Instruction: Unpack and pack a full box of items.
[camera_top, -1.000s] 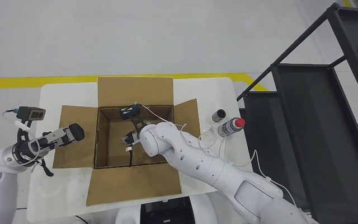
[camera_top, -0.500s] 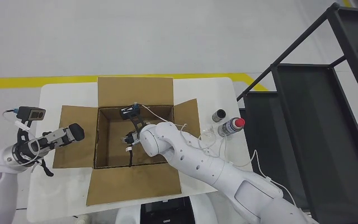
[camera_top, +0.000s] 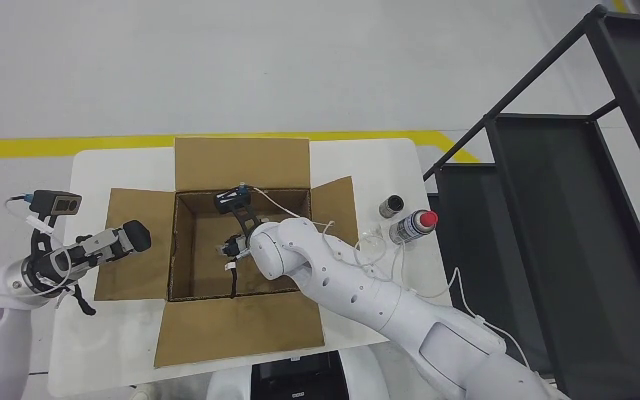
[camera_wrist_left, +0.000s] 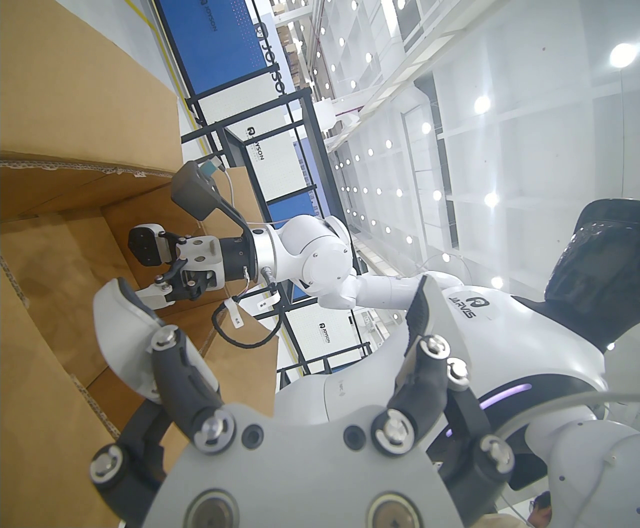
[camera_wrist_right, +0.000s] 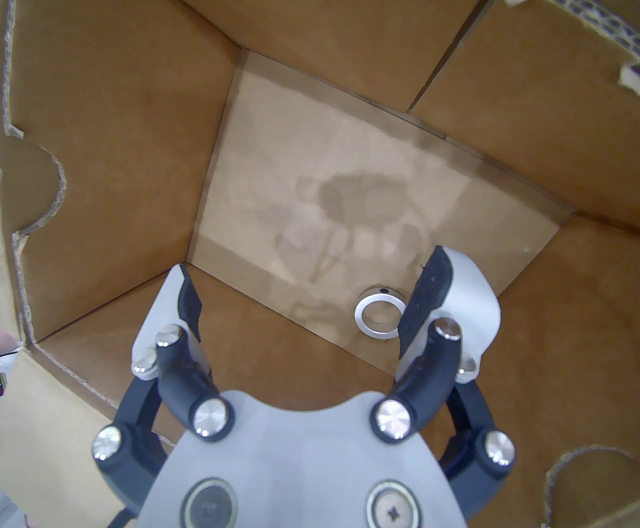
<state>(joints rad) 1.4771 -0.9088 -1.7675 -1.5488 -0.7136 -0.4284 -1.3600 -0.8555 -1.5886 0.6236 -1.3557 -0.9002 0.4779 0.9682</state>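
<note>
Cardboard box (camera_top: 242, 160) sits open in the middle of the white table (camera_top: 120, 165), its 4 flaps folded outward and its inside almost bare. On the box floor lies 1 small silver metal ring (camera_wrist_right: 377, 316), flat on its side near a corner where the floor meets a wall. The right gripper (camera_wrist_right: 310, 290) hangs down inside the box with its fingers spread wide and nothing between them; the ring shows just beside the dark pad of one finger (camera_wrist_right: 425, 295), but lies well below it. From above, the right gripper (camera_top: 235, 245) sits well above the box floor, near the middle between the front and back walls, with its arm coming in over the right flap. The left gripper (camera_wrist_left: 270, 300) is likewise released, its 2 fingers apart and holding nothing; from above, the left gripper (camera_top: 130, 237) hovers over the box's left flap, outside the opening. To the right of the box, 2 things stand upright on the table close to each other: a spray can with a red cap (camera_top: 413, 227) and a shorter dark-topped cylinder (camera_top: 391, 206).
</note>
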